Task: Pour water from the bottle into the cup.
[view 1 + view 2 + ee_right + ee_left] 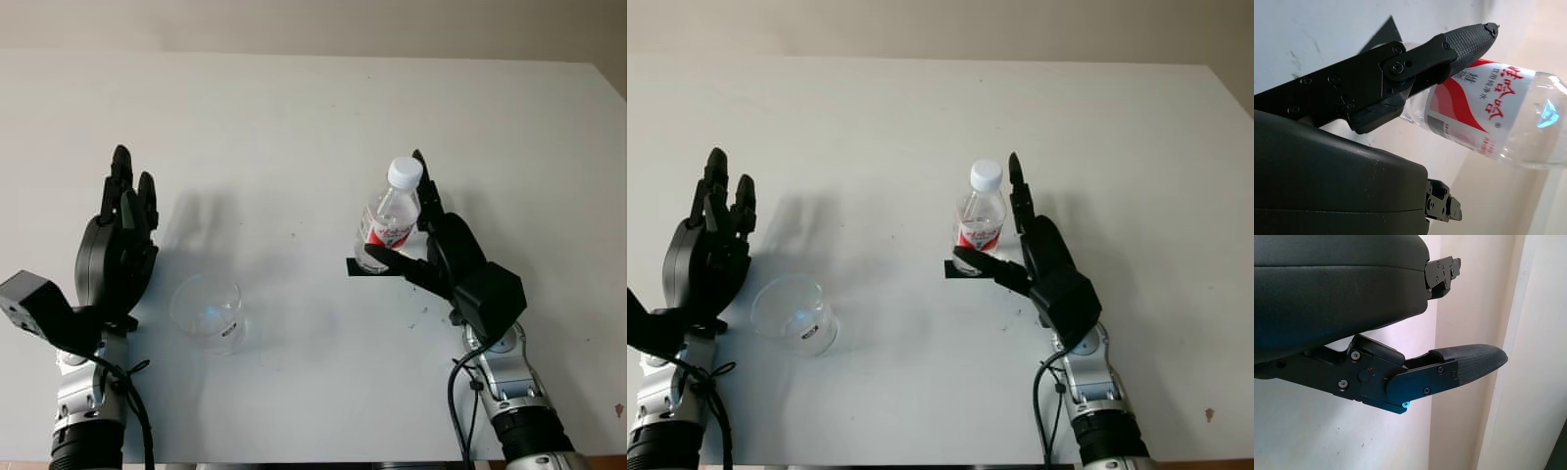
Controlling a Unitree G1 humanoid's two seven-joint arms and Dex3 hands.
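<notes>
**Closing on the bottle, cap on**

Left eye view: my right robot hand [407, 257] is around the bottle [388, 220], thumb across the front low down, fingers up behind it; it looks like no hold yet, bottle upright on the bench [313, 108]. White cap [405, 172] is on, so no pour yet, I judge. The cup [208, 313] stands well apart, just beside my left robot hand [118, 245], which is open and holds nothing.

Right eye view: same layout.

Left wrist view: my open fingers [1469, 363], nothing between them.

Right wrist view: thumb tip in front of the red label [1488, 112]. I should close the grip mid-body before lifting.
</notes>
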